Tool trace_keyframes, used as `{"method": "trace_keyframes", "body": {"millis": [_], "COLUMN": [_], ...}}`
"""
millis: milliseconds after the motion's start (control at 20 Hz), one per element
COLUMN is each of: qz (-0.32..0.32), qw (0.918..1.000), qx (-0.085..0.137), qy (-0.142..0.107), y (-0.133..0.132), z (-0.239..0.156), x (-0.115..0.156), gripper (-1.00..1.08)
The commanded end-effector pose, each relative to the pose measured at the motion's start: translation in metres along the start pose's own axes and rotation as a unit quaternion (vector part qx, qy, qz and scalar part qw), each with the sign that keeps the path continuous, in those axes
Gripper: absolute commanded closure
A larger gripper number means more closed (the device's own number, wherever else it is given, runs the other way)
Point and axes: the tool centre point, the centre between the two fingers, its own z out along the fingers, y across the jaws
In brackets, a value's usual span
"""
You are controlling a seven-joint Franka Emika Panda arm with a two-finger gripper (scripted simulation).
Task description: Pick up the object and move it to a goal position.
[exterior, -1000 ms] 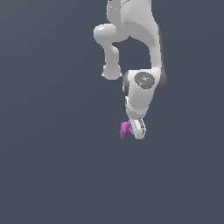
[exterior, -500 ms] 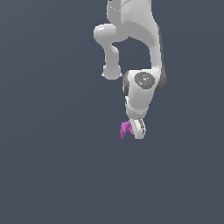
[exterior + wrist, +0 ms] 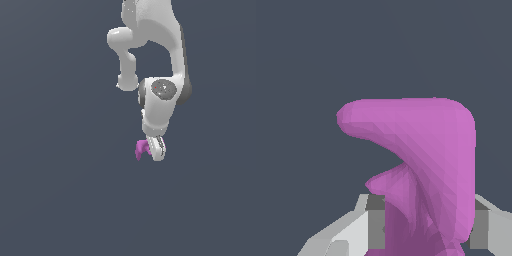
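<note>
Between the jaws of your gripper [image 3: 156,150] sits the object [image 3: 142,149], its narrow stem pinched from both sides while the hooked lobe juts out toward the exterior view's left. Judge it light and rigid, with smooth, lumpy faces that could slip or twist. Your hold low on the stem looks off-centre, so carry it gently.

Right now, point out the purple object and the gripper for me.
purple object [image 3: 431,150]: wrist view, on its broad upper lobe.
gripper [image 3: 154,148]: exterior view, at its fingertips beside the object.
</note>
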Motion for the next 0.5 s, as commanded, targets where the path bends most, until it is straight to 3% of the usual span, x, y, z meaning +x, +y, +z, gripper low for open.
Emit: {"method": "trace_keyframes", "body": {"millis": [0, 450], "qz": [0.000, 0.000], "qw": [1.0000, 1.0000], "qx": [0.001, 0.001], "qy": [0.000, 0.000], "y": [-0.008, -0.045], "z": [-0.011, -0.062], "x": [0.008, 0.042], "gripper": [1.08, 1.08]}}
